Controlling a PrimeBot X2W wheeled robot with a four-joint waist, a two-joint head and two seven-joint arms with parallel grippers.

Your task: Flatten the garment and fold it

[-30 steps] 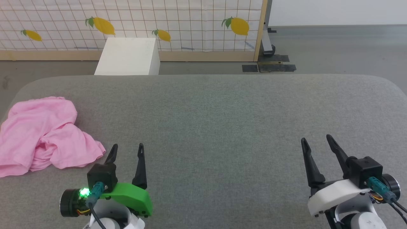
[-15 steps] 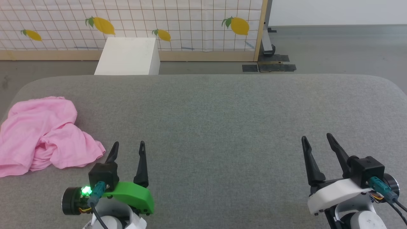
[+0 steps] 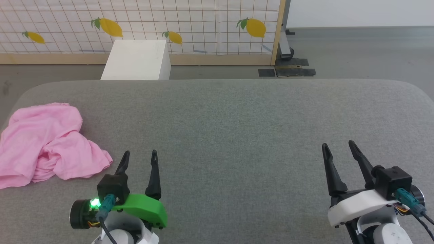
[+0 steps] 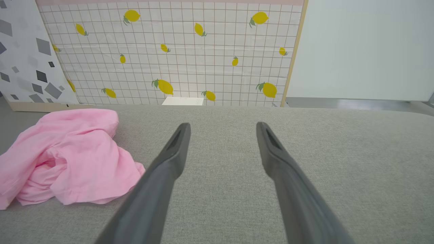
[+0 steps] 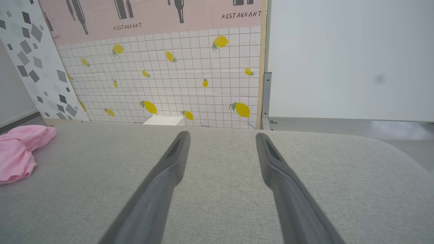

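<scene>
Though the head view's left edge cuts it off, the thin pink garment point(image 3: 47, 145) lies crumpled on the grey woven surface point(image 3: 237, 135) near my left gripper point(image 3: 140, 152); that and my right gripper point(image 3: 338, 143) gape, empty.

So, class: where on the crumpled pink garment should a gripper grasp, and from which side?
Probably the garment at its loose corner nearest the left gripper, from the right, low over the cushion: that flap lies thin and free; the rest is bunched.
</scene>
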